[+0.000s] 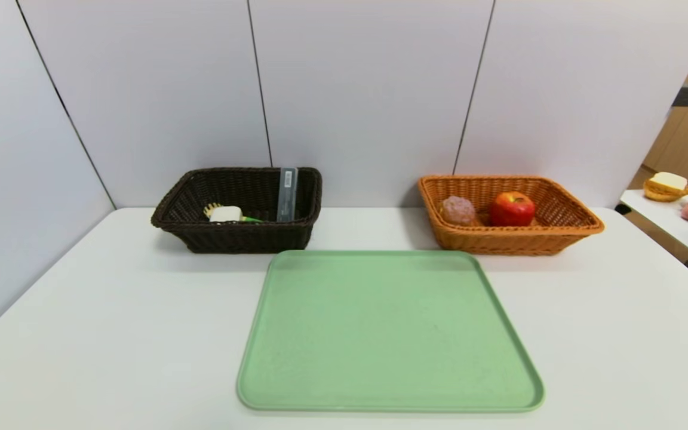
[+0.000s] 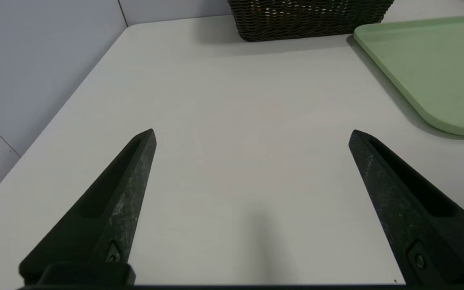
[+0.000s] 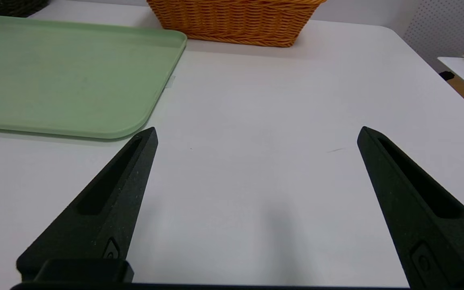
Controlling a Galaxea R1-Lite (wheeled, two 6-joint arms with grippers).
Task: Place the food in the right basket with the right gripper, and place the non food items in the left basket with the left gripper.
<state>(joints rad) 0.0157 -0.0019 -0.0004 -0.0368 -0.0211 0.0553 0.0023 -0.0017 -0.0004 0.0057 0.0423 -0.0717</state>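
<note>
The dark brown left basket (image 1: 189,203) holds a white and yellow brush (image 1: 224,213) with a green handle and a dark grey flat pack (image 1: 287,194) leaning upright. The orange right basket (image 1: 565,206) holds a red apple (image 1: 511,209) and a pinkish round food item (image 1: 458,210). The green tray (image 1: 389,334) lies bare in front of them. My left gripper (image 2: 252,135) is open and empty over the bare table left of the tray (image 2: 437,64). My right gripper (image 3: 256,133) is open and empty over the bare table right of the tray (image 3: 63,76). Neither gripper shows in the head view.
The white table (image 1: 81,310) has grey wall panels behind and to the left. A side table (image 1: 672,224) at the far right holds bread, fruit and other items. The dark basket's wall (image 2: 308,20) and the orange basket's wall (image 3: 236,22) show ahead of the grippers.
</note>
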